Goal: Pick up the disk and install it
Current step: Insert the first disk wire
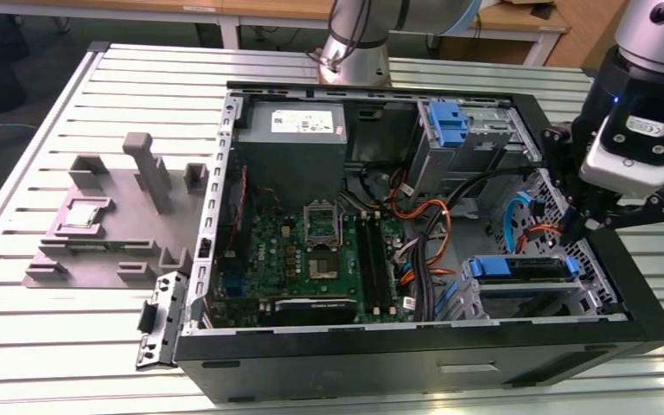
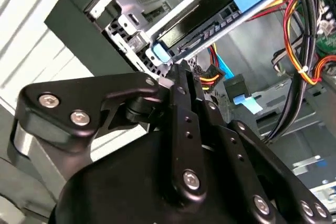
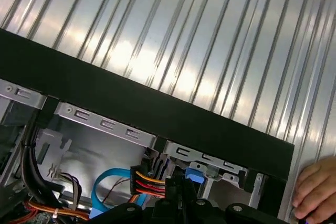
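Black metal hand (image 1: 572,232) had its fingers closed on something small, just above the blue-bracketed silver disk (image 1: 521,268), which sat in the drive cage of the open black computer case (image 1: 424,363).

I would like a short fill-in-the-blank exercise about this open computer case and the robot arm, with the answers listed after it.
1. The gripper hangs over the side of the open computer case at the exterior view's ____.
2. The bracket on the disk in the bay near the gripper is coloured ____.
3. The case lies on a table made of ribbed ____.
4. In the first wrist view, a person's ____ rests at the case's edge.

Answers: right; blue; metal; hand
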Tool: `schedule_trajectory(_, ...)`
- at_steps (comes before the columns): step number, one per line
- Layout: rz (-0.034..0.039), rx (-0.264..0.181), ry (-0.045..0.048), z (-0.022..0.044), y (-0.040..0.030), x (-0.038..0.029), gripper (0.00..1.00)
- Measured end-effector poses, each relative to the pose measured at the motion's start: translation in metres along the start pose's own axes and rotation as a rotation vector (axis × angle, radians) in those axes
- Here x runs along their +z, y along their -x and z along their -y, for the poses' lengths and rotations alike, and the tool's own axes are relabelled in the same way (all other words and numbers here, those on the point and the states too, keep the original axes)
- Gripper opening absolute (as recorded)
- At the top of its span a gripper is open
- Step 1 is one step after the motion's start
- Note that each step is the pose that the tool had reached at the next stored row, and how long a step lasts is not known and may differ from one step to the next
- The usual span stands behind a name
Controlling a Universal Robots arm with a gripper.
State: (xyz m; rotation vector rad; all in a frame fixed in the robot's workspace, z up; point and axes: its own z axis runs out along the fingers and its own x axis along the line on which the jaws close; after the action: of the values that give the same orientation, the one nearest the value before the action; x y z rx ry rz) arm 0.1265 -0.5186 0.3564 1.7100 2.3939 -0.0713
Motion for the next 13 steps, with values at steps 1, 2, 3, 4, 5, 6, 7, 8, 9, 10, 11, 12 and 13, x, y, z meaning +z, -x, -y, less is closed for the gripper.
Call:
schedule_trajectory(1,0.0016,0.019,-0.0040,0.0000,0.0000,0.0002,0.16)
schedule_trajectory(2,0.0030,0.037,-0.0076,0.0000,-0.0001,0.0005,0.16)
schedule_trajectory(3,0.0041,0.054,-0.0111,0.0001,-0.0001,0.0008,0.16)
schedule_trajectory(4,0.0055,0.071,-0.0148,0.0001,-0.0002,0.0010,0.16)
schedule_trajectory(5,0.0068,0.089,-0.0183,0.0001,-0.0002,0.0012,0.16)
schedule_trajectory(6,0.0081,0.106,-0.0219,0.0001,-0.0003,0.0014,0.16)
schedule_trajectory(7,0.0095,0.126,-0.0259,0.0001,-0.0003,0.0017,0.16)
schedule_trajectory(8,0.0107,0.143,-0.0296,0.0001,-0.0004,0.0020,0.16)
schedule_trajectory(9,0.0118,0.159,-0.0335,0.0001,-0.0004,0.0022,0.16)
schedule_trajectory(10,0.0131,0.175,-0.0374,0.0002,-0.0005,0.0024,0.16)
schedule_trajectory(11,0.0143,0.192,-0.0412,0.0002,-0.0005,0.0026,0.16)
schedule_trajectory(12,0.0151,0.205,-0.0445,0.0002,-0.0005,0.0026,0.16)
schedule_trajectory(13,0.0159,0.214,-0.0464,0.0003,-0.0005,0.0026,0.16)
